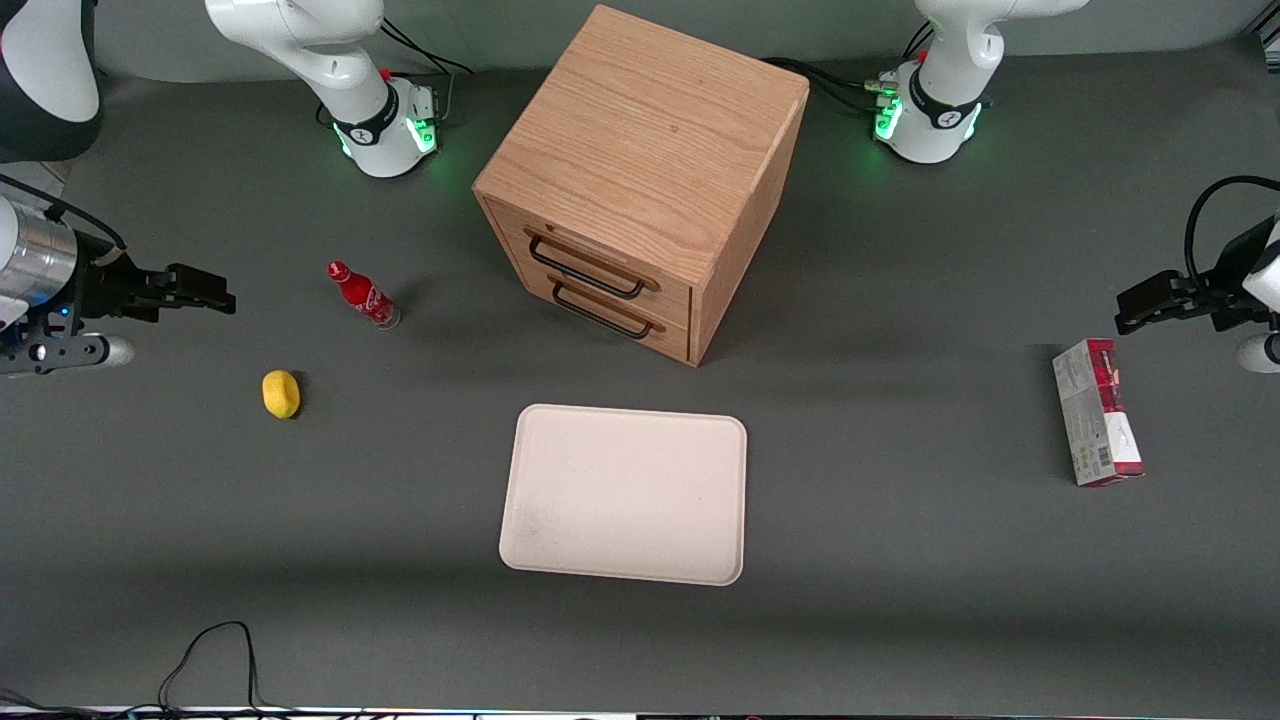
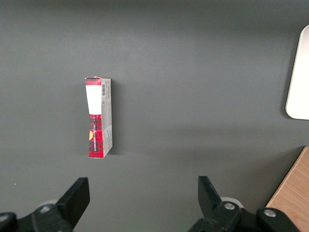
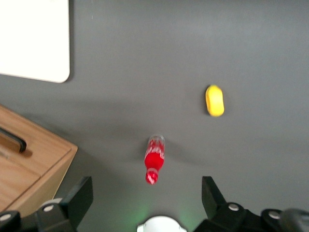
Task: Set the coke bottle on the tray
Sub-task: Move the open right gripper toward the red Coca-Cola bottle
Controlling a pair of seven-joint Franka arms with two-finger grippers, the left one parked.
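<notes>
Coke bottle [image 1: 362, 295] standing on table [image 1: 900, 560], well apart from tray [image 1: 625, 493]. My gripper [image 1: 215, 298] spread wide, holding nothing, at working arm's end.

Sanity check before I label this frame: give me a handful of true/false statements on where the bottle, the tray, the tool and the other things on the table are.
1. The small red coke bottle with a red cap stands on the dark grey table, not on the cream-white rectangular tray. True.
2. The right arm's tool is shut on the bottle. False: its fingers are open and it holds nothing, hanging apart from the bottle toward the working arm's end of the table.
3. The small yellow lemon-like object lies nearer the front camera than the bottle. True.
4. The tray holds the red-and-grey rectangular carton. False: the tray is bare; the carton lies on the table toward the parked arm's end.
5. Both drawers of the wooden cabinet look closed. True.
</notes>
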